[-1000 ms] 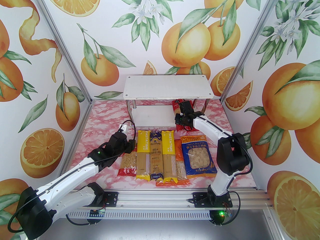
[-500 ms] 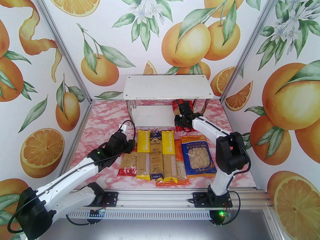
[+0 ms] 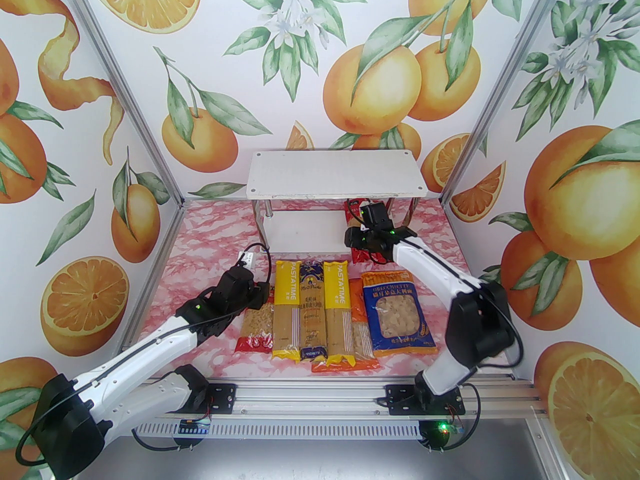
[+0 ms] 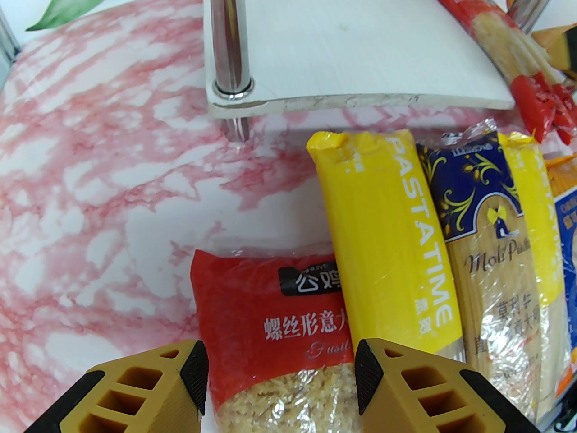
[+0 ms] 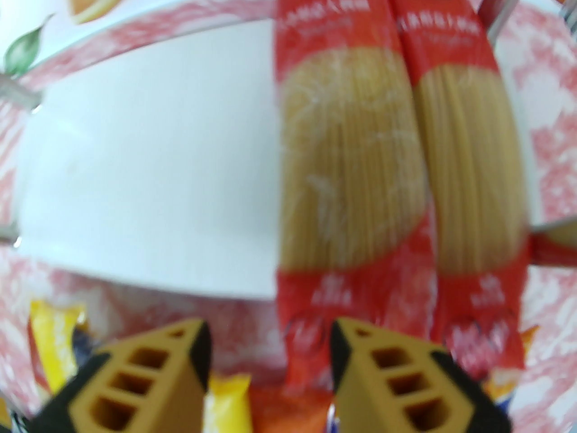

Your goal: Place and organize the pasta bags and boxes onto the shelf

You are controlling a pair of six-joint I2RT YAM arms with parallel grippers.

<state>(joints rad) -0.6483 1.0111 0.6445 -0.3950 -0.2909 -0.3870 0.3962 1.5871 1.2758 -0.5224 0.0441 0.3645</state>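
Observation:
Two red spaghetti packs [image 5: 347, 151] [image 5: 469, 160] lie side by side on the right of the shelf's lower board [image 5: 148, 165]. Their near ends hang over its front edge. My right gripper [image 5: 270, 354] stands open just in front of the left pack's near end, holding nothing; from above it [image 3: 371, 213] sits in front of the shelf's top board [image 3: 335, 173]. My left gripper [image 4: 279, 368] is open over the red fusilli bag [image 4: 270, 314], beside a yellow pack [image 4: 383, 241]. Two yellow packs [image 3: 285, 308] [image 3: 339, 308] with a dark blue pack [image 3: 312, 313] between them, an orange bag [image 3: 360, 338] and a blue bag [image 3: 397, 313] lie in a row on the table.
The shelf's chrome legs [image 4: 230, 39] stand at its corners. The pink marbled table [image 3: 210, 248] has free room left of the shelf. Patterned walls close in the back and both sides, and a metal rail [image 3: 310, 398] runs along the near edge.
My right gripper has opened and let go of the red spaghetti pack on the lower board, and its elbow has swung out to the right. The left arm has barely moved.

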